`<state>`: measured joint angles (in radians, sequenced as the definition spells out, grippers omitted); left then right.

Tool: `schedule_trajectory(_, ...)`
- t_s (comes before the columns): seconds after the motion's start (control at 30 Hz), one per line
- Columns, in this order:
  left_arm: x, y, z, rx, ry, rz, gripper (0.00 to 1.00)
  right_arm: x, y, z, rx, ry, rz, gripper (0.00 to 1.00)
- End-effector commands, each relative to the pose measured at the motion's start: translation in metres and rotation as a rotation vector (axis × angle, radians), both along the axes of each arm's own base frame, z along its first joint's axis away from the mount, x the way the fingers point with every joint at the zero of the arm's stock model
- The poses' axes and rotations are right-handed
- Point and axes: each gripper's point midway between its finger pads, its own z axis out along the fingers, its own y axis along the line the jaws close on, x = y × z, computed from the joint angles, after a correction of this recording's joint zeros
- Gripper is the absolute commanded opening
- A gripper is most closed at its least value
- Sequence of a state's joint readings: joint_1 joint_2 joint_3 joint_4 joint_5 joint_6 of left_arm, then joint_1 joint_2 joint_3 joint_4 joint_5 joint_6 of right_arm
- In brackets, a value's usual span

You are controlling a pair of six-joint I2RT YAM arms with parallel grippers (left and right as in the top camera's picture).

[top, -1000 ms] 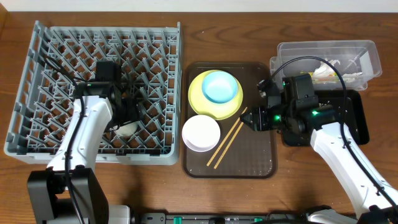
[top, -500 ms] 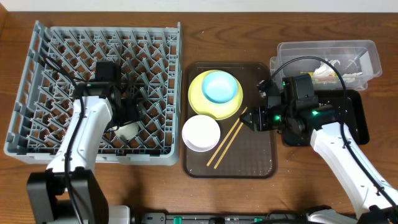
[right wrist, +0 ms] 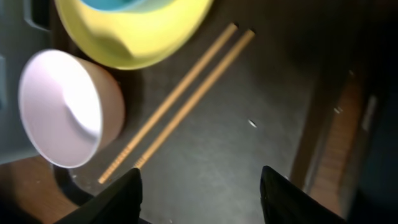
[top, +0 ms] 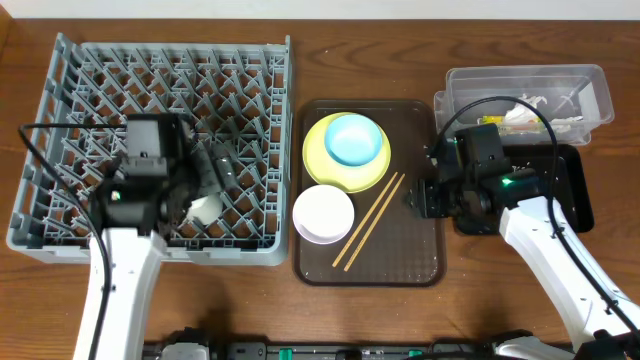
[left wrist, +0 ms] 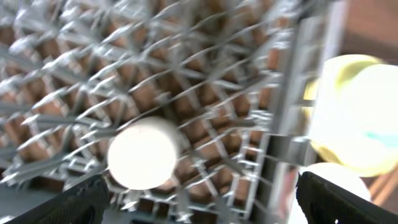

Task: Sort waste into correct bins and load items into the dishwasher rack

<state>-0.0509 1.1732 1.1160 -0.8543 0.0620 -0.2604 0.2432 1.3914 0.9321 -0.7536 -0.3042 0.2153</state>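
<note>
A small white cup (top: 206, 208) lies on its side in the grey dishwasher rack (top: 60, 130); it shows in the left wrist view (left wrist: 142, 154). My left gripper (top: 215, 170) is open and empty above the rack, apart from the cup. On the brown tray (top: 400, 255) sit a yellow plate (top: 322, 165) with a light blue bowl (top: 355, 140) on it, a white bowl (top: 323, 213) and wooden chopsticks (top: 368, 220). My right gripper (top: 415, 195) is open and empty over the tray, right of the chopsticks (right wrist: 180, 99). The clear tub (top: 525, 90) holds white tissue (top: 525, 112).
The black tray (top: 570, 190) lies under my right arm, just below the clear tub. The rack's right wall (left wrist: 292, 118) stands between the cup and the brown tray. Bare wooden table runs along the front edge.
My left arm has risen and pulled back from the cup, which stays in the rack. My right gripper has turned and shifted slightly right over the brown tray.
</note>
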Motion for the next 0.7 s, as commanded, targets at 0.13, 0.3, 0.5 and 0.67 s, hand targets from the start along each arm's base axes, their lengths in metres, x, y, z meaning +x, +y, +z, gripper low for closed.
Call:
schedule_trajectory(0.13,-0.004,-0.072,0.002,-0.014,-0.022,-0.258,0.98,-0.002,-0.051,0.022,-0.109,-0.063,-0.132,0.89)
schedule_trajectory(0.3,-0.008,-0.134,-0.015,-0.008,0.001,-0.445,0.98,-0.006,-0.072,0.044,-0.098,-0.120,-0.210,0.99)
schedule_trajectory(0.5,-0.024,-0.188,-0.058,0.095,0.084,-0.595,0.98,-0.011,-0.106,0.048,-0.170,-0.122,-0.349,0.95)
schedule_trajectory(0.67,-0.041,-0.218,-0.099,0.134,0.189,-0.644,0.98,-0.024,-0.132,0.040,-0.277,-0.058,-0.461,0.94)
